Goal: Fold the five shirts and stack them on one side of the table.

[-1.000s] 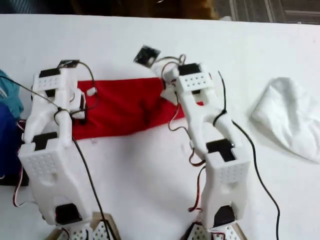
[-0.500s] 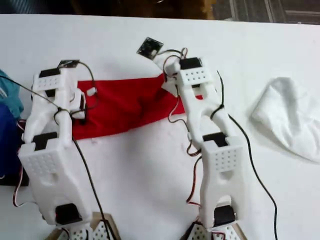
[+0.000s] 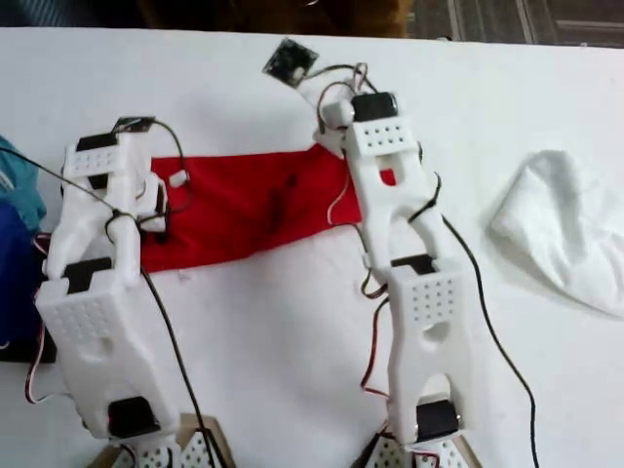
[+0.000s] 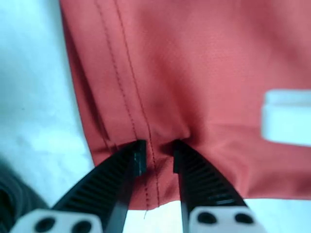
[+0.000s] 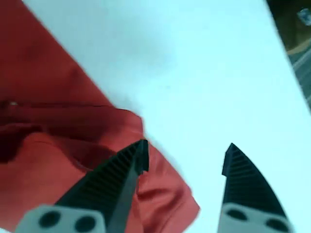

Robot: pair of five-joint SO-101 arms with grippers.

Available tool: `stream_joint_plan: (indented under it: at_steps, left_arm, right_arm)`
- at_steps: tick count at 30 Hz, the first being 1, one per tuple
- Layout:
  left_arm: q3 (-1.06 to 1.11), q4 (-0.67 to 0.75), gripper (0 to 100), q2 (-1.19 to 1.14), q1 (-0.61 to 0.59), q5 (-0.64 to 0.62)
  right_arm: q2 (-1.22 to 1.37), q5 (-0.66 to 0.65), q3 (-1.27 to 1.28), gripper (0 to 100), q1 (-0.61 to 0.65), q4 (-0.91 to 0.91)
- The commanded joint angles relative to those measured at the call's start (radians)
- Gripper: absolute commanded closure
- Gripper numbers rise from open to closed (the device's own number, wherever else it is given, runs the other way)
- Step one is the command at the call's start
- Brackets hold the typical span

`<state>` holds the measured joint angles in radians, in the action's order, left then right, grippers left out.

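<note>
A red shirt (image 3: 234,205) lies folded into a long band across the middle of the white table (image 3: 292,341). At the band's left end, my left gripper (image 4: 156,158) is shut on the stitched hem of the red shirt (image 4: 194,73), bunching the cloth between its fingers. My right gripper (image 5: 187,153) stands open at the band's far right corner. One of its fingers (image 5: 127,162) hovers over the red shirt (image 5: 53,160), the other over bare table. In the high view the right arm (image 3: 385,185) covers the band's right end.
A crumpled white shirt (image 3: 565,229) lies at the right side of the table. Blue and teal cloth (image 3: 15,244) is piled at the left edge. A small black square (image 3: 290,60) on a cable sits beyond the right arm.
The right arm has stretched farther toward the table's back edge. The red band's right half is still creased. The left arm has not moved.
</note>
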<state>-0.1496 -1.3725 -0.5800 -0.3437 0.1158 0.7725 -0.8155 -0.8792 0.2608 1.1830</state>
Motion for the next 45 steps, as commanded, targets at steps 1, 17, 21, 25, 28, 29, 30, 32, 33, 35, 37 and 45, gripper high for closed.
stream_joint_plan:
  at_steps: [1, 17, 21, 25, 28, 29, 30, 32, 33, 35, 37, 45]
  left_arm:
    - [0.008, 0.009, 88, -0.003, 0.002, 0.000]
    - [0.008, 0.011, 88, -0.003, 0.002, 0.000]
    - [0.008, 0.009, 88, -0.003, 0.002, 0.000]
    - [0.008, 0.011, 88, -0.003, 0.002, 0.000]
    - [0.008, 0.011, 88, -0.003, 0.002, 0.000]
    - [0.008, 0.011, 88, -0.003, 0.002, 0.000]
    - [0.008, 0.011, 88, -0.003, 0.002, 0.000]
    - [0.008, 0.011, 88, -0.003, 0.002, 0.000]
    - [0.008, 0.011, 88, -0.003, 0.002, 0.000]
    - [0.008, 0.011, 88, -0.003, 0.002, 0.000]
    - [0.008, 0.011, 88, -0.003, 0.002, 0.000]
    - [0.008, 0.011, 88, -0.003, 0.002, 0.000]
  right_arm:
    - [-0.022, 0.006, -0.098, 76.6, -0.039, 0.059]
    - [0.019, 0.114, -0.186, 98.1, 0.056, 0.410]
    - [0.153, 0.115, -0.189, 98.1, 0.058, 0.260]
    - [0.282, 0.112, -0.199, 98.1, 0.048, 0.147]
    - [0.312, 0.114, -0.239, 98.1, 0.056, 0.113]
    - [0.315, 0.115, -0.262, 98.1, 0.064, 0.113]
    - [0.317, 0.115, -0.290, 98.1, 0.071, 0.117]
    - [0.315, 0.115, -0.338, 98.1, 0.077, 0.130]
    - [0.312, 0.115, -0.358, 98.1, 0.081, 0.142]
    - [0.314, 0.115, -0.396, 98.1, 0.091, 0.173]
    - [0.320, 0.115, -0.420, 98.1, 0.104, 0.206]
    - [0.361, 0.115, -0.445, 98.1, 0.163, 0.211]
